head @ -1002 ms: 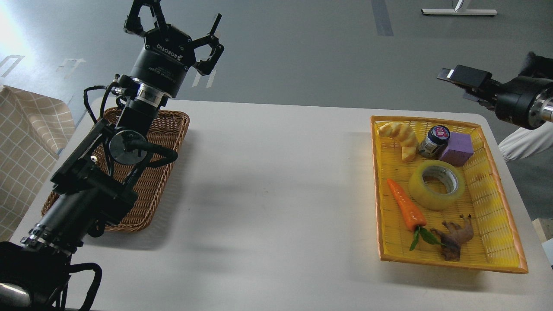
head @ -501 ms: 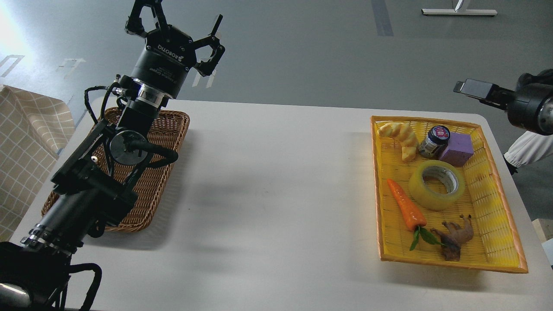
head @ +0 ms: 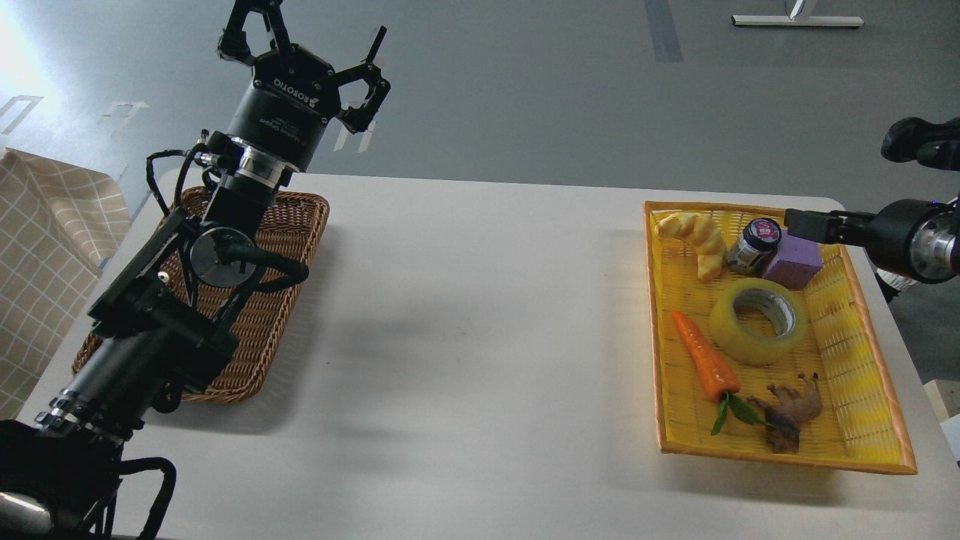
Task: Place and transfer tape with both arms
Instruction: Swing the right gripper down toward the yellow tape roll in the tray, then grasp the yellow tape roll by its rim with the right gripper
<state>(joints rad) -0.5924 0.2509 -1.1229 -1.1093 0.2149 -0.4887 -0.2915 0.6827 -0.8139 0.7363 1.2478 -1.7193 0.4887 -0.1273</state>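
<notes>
The tape (head: 757, 321), a yellow translucent roll with a grey-white core, lies flat in the middle of the yellow basket (head: 780, 452) on the right of the table. My right gripper (head: 814, 225) comes in from the right edge, low over the basket's far right corner, by the purple block (head: 795, 259) and behind the tape. It is seen edge-on, so its fingers cannot be told apart. My left gripper (head: 311, 45) is raised high above the brown wicker basket (head: 289, 247) at the far left, fingers spread open and empty.
The yellow basket also holds a croissant (head: 694, 240), a small dark jar (head: 754, 244), a carrot (head: 705, 364) and a brown toy animal (head: 791, 409). A checked cloth (head: 37, 247) hangs at the left edge. The white table (head: 480, 322) lies between the baskets.
My right gripper has come down from above and beyond the table to just over the yellow basket's far right corner. The left arm and the tape have not moved.
</notes>
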